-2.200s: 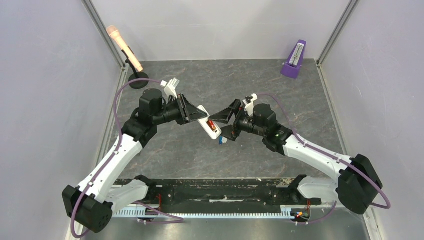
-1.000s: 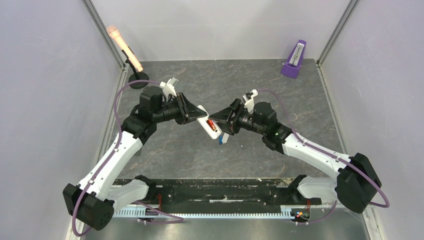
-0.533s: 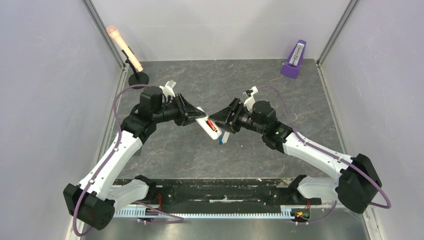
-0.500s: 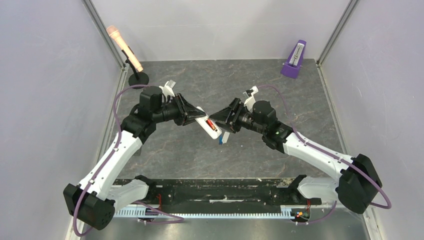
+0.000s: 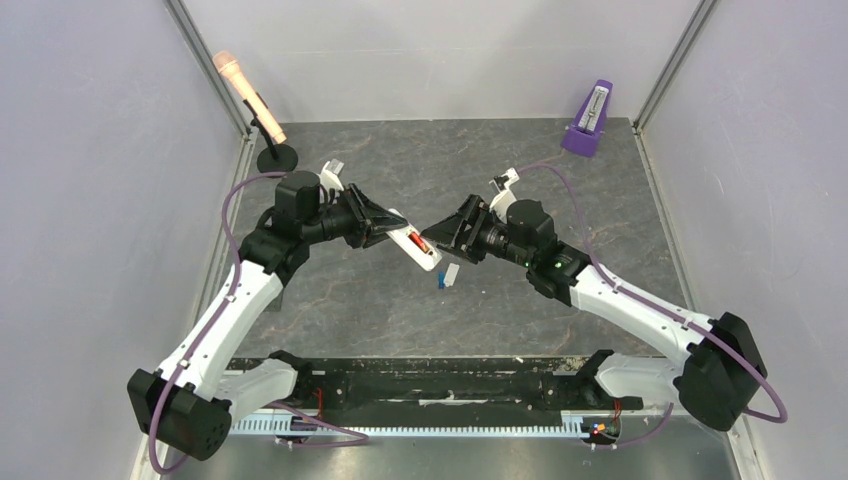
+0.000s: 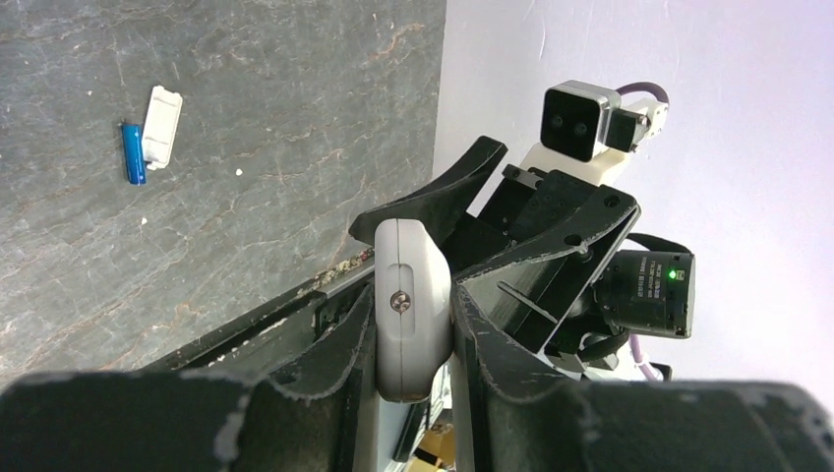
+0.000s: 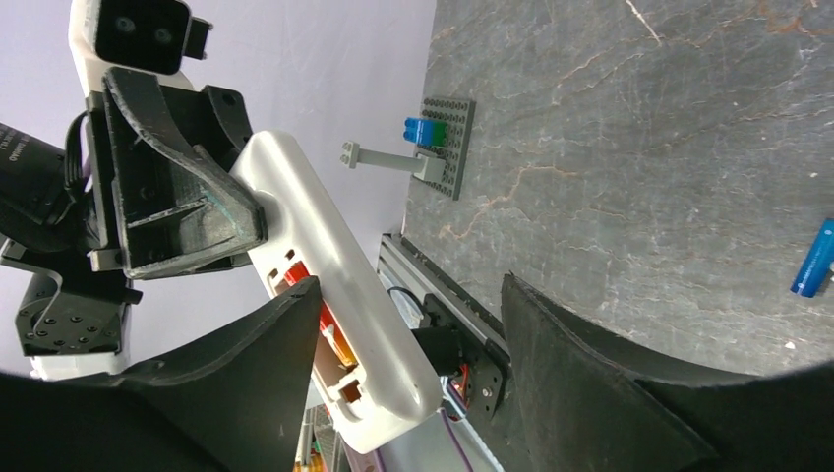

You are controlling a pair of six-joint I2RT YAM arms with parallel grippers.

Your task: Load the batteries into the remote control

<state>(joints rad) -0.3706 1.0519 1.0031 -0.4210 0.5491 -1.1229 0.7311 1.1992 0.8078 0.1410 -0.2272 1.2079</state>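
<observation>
Where the left jaws clamp one end, the remote control (image 5: 413,246) is held clear above the counter (image 5: 400,310), open bay facing upward.
Red-orange battery (image 7: 325,320): seated in that bay.
Blue battery (image 6: 131,152): lying on the counter, just beside a small white cover piece (image 6: 162,128).
Right jaws: spread wide, holding nothing, just beside the remote's free end.

Aloft mid-table, remote control (image 5: 421,253) in the way, blue battery (image 5: 441,282) and cover (image 5: 451,272) lying beneath; metronome (image 5: 588,119), microphone (image 5: 245,92) at far corners
</observation>
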